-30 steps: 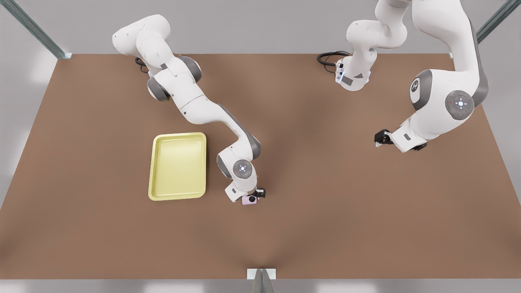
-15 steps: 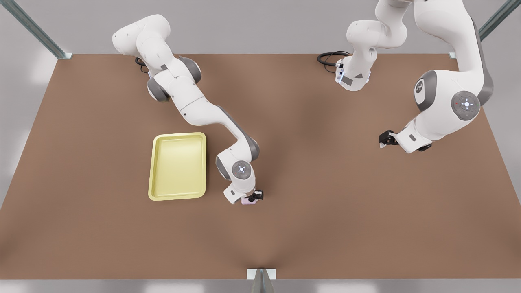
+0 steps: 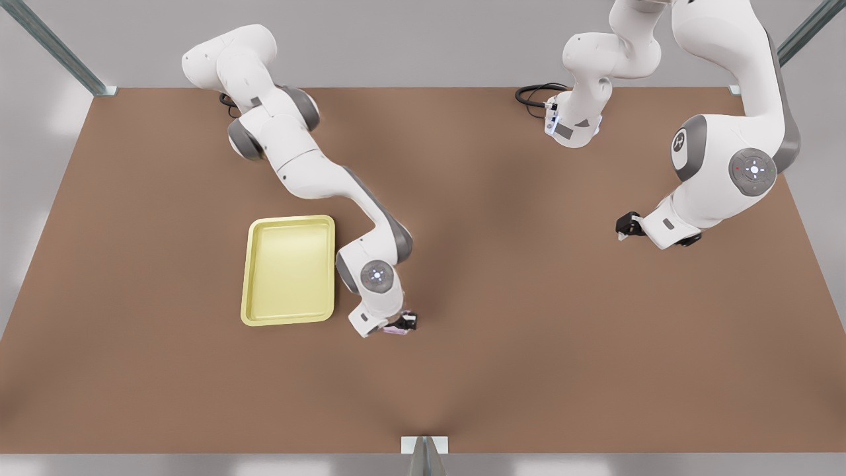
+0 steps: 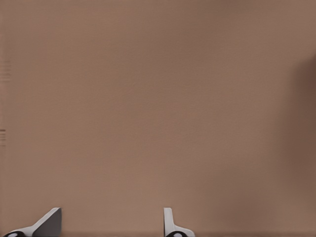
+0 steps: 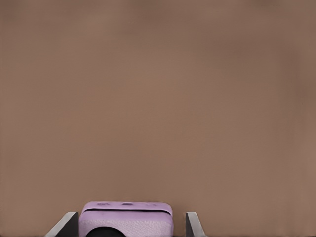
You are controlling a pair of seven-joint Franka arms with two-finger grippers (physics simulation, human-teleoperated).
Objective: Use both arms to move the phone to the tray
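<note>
The pale pink phone [image 3: 396,329] sits just off the tray's near right corner, between the fingers of my right gripper [image 3: 403,324], which is not yet shut on it. In the right wrist view the phone [image 5: 126,216] sits between the two fingers [image 5: 66,224] on bare brown table. The pale yellow tray [image 3: 289,271] lies flat to the front view's left of that gripper, with nothing in it. My left gripper [image 3: 624,228] hangs over the table on the front view's right, open; in the left wrist view its fingertips [image 4: 49,222] stand apart with nothing between them.
The brown table [image 3: 502,330] spreads wide around both arms. A black cable [image 3: 532,96] coils by the arm base at the back right. Metal frame posts stand at the table's corners and at its near edge [image 3: 424,449].
My right gripper has nudged the phone a short way toward the front view's left, closer to the tray's corner. The left arm drew back slightly to the right, then held still.
</note>
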